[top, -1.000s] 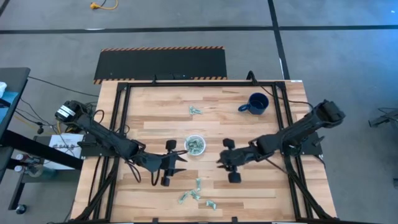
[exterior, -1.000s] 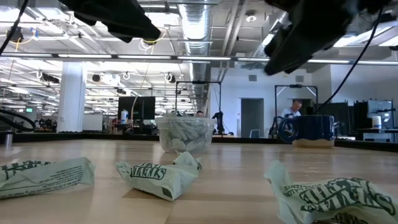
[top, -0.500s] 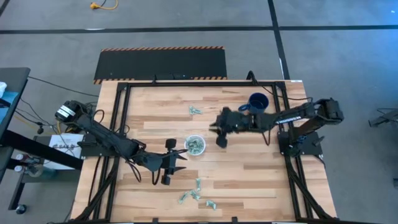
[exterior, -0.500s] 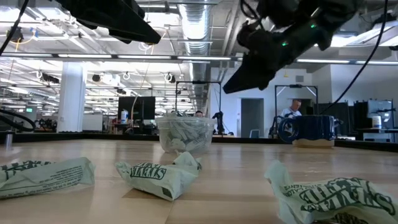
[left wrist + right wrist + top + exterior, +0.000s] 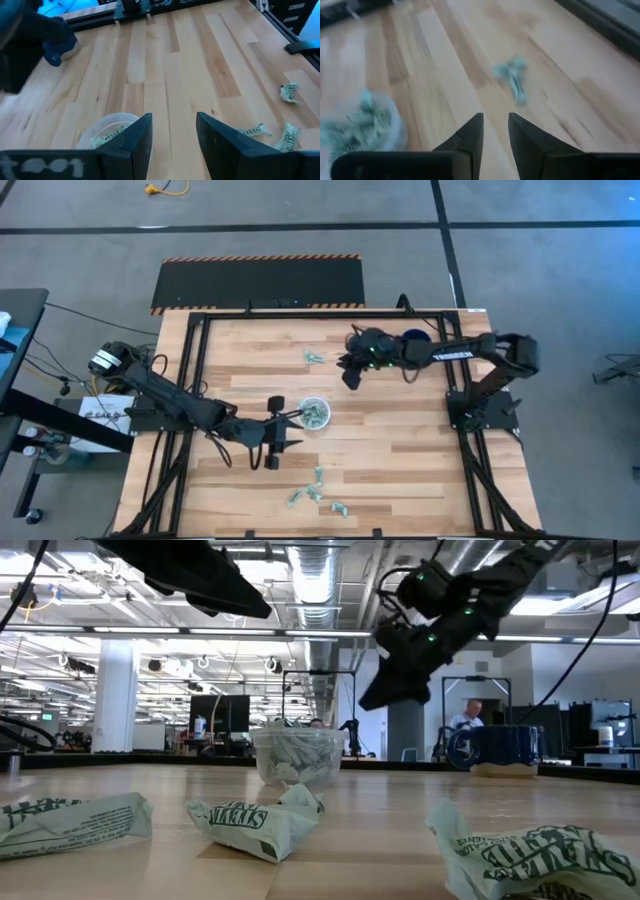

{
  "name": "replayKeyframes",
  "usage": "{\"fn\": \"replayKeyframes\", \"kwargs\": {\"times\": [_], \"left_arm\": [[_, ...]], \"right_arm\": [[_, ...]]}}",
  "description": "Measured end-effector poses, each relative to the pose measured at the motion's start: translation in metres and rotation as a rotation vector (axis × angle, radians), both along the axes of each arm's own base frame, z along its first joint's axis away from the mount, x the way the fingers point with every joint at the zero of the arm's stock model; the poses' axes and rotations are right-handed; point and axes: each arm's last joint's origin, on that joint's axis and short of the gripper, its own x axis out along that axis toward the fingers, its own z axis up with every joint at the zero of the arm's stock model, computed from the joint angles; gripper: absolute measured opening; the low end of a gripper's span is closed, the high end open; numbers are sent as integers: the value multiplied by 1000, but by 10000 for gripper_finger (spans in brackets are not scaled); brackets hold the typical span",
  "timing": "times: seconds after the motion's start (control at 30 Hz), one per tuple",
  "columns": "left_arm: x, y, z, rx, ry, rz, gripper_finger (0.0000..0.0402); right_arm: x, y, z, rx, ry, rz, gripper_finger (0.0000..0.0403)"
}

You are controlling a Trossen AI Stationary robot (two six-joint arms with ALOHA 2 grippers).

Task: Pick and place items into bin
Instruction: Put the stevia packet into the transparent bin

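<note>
Pale wooden slatted table seen largely bare, small round translucent plastic cup stood upright at centre, left gripper held narrowly parted beside it, right gripper narrowly parted near crinkled green-and-white wrapper, more wrappers scattered by near edge.

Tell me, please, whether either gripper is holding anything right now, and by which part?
Nothing is held. The left gripper and the right gripper are both open, with only bare table between their fingers.

Large open industrial lab or workshop: exposed ceiling ducts and strip lights at twelve o'clock, grey concrete floor around a framed wooden bench, distant workstations with monitors
</note>
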Motion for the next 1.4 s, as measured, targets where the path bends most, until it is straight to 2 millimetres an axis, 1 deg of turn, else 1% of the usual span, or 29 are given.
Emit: {"fn": "replayKeyframes", "kwargs": {"times": [0.1,0.2,0.37,0.53,0.67,0.73,0.8,0.87,0.97,1.1,1.23,1.4], "left_arm": [[1,1,0,0,0,4,144],[1,2,0,1,3,6,144],[0,2,-1,2,12,1,144],[-4,4,-2,40,52,12,144],[-14,11,2,38,94,82,144],[-21,15,7,26,103,121,144],[-27,19,10,36,104,176,144],[-33,23,8,55,94,219,144],[-43,31,-6,100,113,267,144],[-52,42,-12,91,95,317,144],[-57,49,-8,58,58,333,144],[-59,51,-6,41,42,337,144]], "right_arm": [[17,-12,3,19,23,12,93],[34,-21,-9,28,171,48,106],[62,-37,-16,29,341,117,130],[82,-51,-14,24,364,157,153],[86,-59,-25,49,435,187,174],[92,-63,-27,43,418,199,186],[93,-64,-29,52,441,201,196],[97,-65,-31,52,443,203,205],[98,-66,-30,21,438,220,214],[98,-65,-28,8,448,204,216],[98,-66,-28,11,444,195,209],[102,-68,-33,30,461,181,199]]}}
